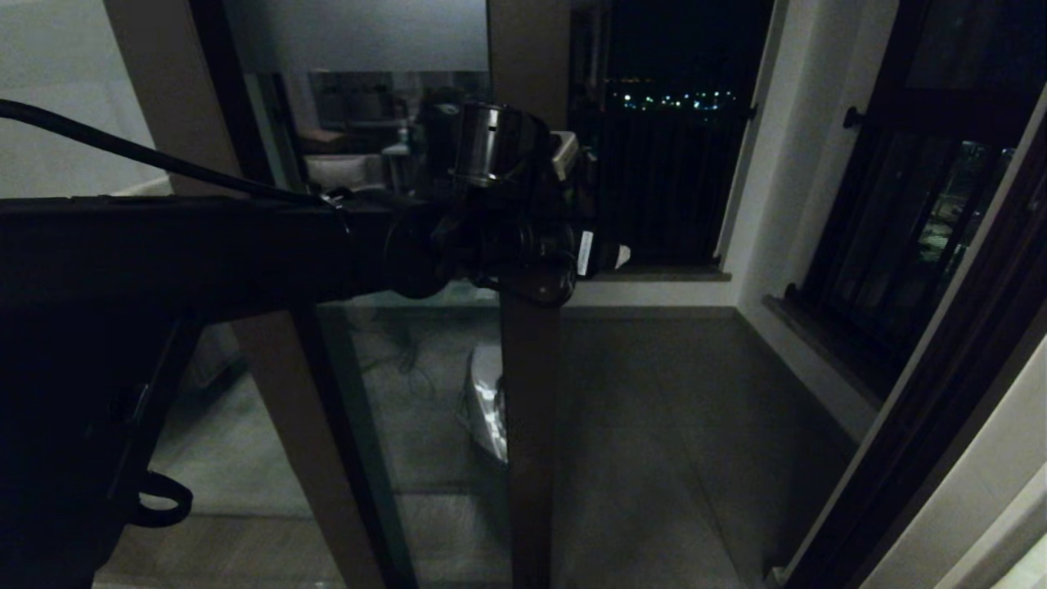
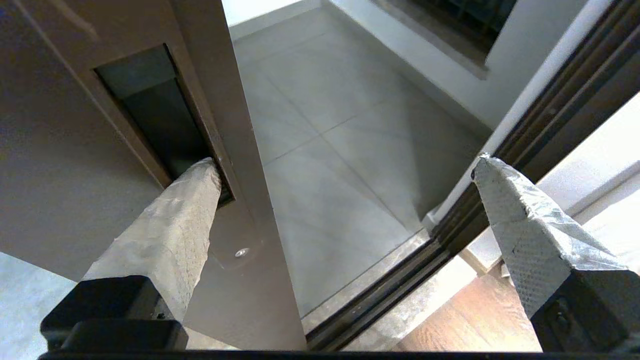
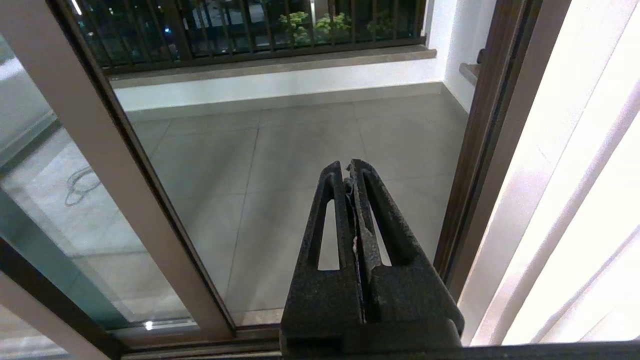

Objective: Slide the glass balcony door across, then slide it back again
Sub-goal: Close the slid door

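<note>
The glass balcony door (image 1: 409,393) stands partly slid open, its dark brown stile (image 1: 530,425) upright in the middle of the head view and its frosted band (image 1: 352,33) at the top. My left gripper (image 1: 601,254) reaches across to the stile at handle height. In the left wrist view the left gripper (image 2: 345,167) is open wide. One padded fingertip (image 2: 202,175) sits in the slim recessed handle (image 2: 150,115); the other fingertip (image 2: 492,175) hangs free in the doorway. My right gripper (image 3: 347,165) is shut on nothing, low before the opening, with the door stile (image 3: 100,150) beside it.
The dark door jamb (image 1: 941,393) bounds the opening on the right, with the floor track (image 2: 380,300) below. Beyond lie the tiled balcony floor (image 1: 654,425), a dark barred window (image 1: 671,164) and another barred window (image 1: 916,229). Wooden flooring (image 2: 475,320) lies inside.
</note>
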Tool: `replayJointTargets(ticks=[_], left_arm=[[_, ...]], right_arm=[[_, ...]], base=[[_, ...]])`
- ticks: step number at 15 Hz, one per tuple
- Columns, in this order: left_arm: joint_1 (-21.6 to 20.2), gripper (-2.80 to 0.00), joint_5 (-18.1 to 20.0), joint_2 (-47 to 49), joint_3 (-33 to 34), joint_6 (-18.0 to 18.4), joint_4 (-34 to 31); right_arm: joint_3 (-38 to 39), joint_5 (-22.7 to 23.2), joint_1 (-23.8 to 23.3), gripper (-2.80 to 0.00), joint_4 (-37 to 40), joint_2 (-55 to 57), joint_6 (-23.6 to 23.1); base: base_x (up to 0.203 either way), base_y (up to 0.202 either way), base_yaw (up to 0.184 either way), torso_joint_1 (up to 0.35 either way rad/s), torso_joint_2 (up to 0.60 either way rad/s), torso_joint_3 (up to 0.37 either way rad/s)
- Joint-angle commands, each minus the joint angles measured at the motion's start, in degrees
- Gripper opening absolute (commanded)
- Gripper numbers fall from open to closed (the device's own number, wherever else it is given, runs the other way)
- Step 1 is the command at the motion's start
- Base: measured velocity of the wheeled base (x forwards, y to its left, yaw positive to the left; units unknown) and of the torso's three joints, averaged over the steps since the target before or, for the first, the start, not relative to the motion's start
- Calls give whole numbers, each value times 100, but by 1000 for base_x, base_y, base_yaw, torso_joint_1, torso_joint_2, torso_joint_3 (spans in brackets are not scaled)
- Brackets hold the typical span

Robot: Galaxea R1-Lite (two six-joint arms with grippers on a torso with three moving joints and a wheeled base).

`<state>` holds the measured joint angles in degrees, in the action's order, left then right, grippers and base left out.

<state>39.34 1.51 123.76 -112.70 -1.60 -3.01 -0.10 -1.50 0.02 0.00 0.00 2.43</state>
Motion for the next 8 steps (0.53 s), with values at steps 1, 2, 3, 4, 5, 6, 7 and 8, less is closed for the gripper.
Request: replayJointTargets(ticks=[1, 2, 3, 4, 5, 6, 7, 8], left_arm=[[84, 0, -19, -49, 3, -7, -24], [132, 0, -19, -60, 3, -1, -24], [161, 0, -19, -62, 3, 1, -24], [179, 0, -19, -62, 3, 1, -24], [197, 0, -19, -62, 3, 10, -24], [205, 0, -19, -59, 3, 10, -24], [214, 0, -19, -59, 3, 10, -24], [223, 0, -19, -63, 3, 10, -33]], right_arm=[[1, 0, 5, -280, 0, 0, 3], [1, 0, 7, -280, 0, 0, 3], [1, 0, 6, -280, 0, 0, 3], [1, 0, 7, -280, 0, 0, 3], [1, 0, 3, -280, 0, 0, 3], [1, 0, -2, -280, 0, 0, 3], [1, 0, 2, -280, 0, 0, 3], [1, 0, 7, -280, 0, 0, 3]], base=[[0, 0, 0, 0, 0, 0], [0, 0, 0, 0, 0, 0], [0, 0, 0, 0, 0, 0], [0, 0, 0, 0, 0, 0], [0, 0, 0, 0, 0, 0], [0, 0, 0, 0, 0, 0], [0, 0, 0, 0, 0, 0], [0, 0, 0, 0, 0, 0]])
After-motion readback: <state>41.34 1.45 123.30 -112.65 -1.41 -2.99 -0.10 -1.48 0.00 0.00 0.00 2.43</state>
